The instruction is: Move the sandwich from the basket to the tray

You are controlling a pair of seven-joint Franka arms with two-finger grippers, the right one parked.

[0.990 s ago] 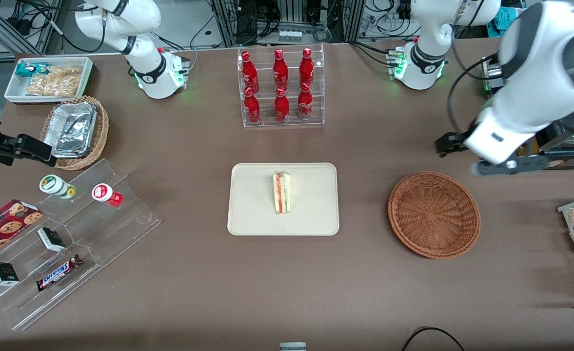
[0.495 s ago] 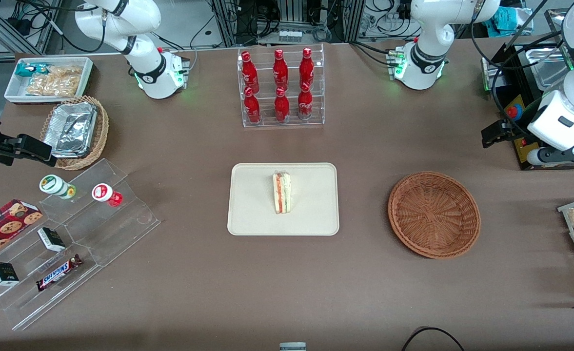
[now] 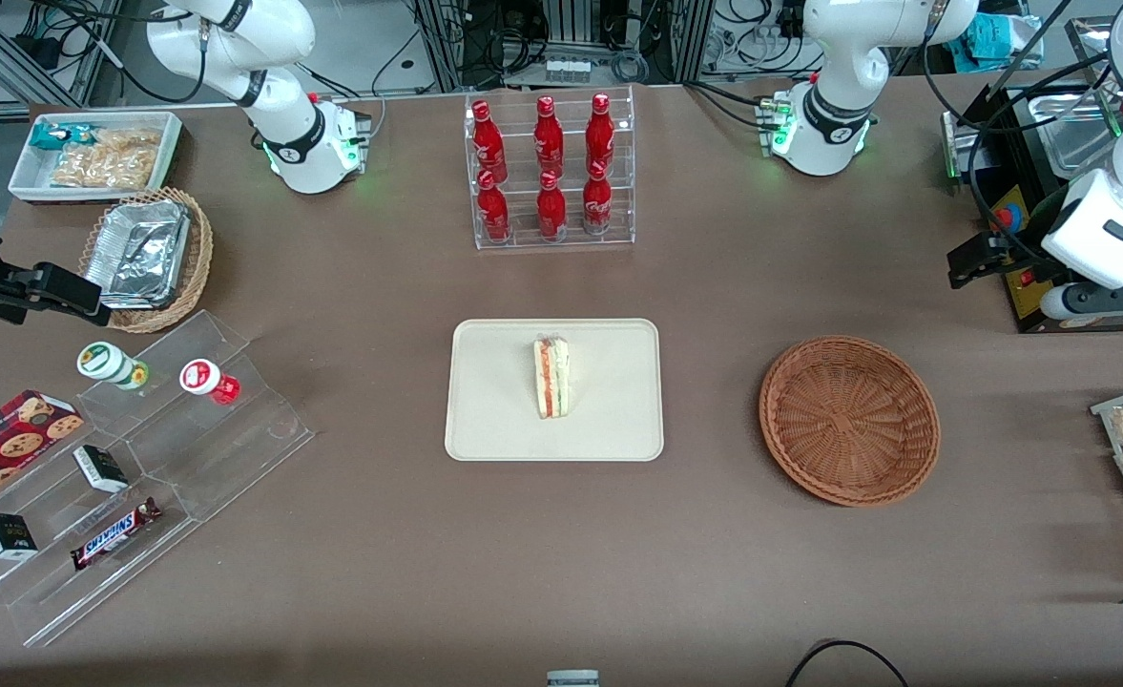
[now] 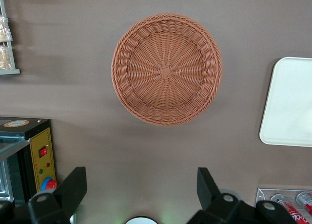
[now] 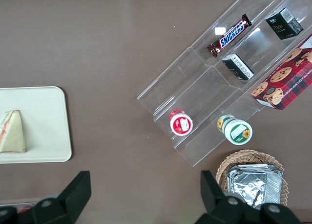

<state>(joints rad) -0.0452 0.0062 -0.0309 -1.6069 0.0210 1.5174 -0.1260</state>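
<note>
Front view: sandwich [image 3: 551,378] lies on tray [image 3: 494,420], mid-worktop. Basket [image 3: 848,420] w/o contents, toward working arm's end. Tool [image 3: 976,260] raised, farther from camera than basket.

Left wrist view: tool [image 4: 141,187] fingers spread apart, holding nothing; basket [image 4: 166,69] centred.

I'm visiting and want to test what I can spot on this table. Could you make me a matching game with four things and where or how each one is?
Things:
1. sandwich
2. basket
3. gripper
4. cola bottles

States:
A. standing in a clear rack, farther from the front camera than the tray
B. empty, on the table toward the working arm's end
C. lying on the tray
D. jaws open, holding nothing, raised above the table and farther from the front camera than the basket

Pairs: 1-C, 2-B, 3-D, 4-A
</note>
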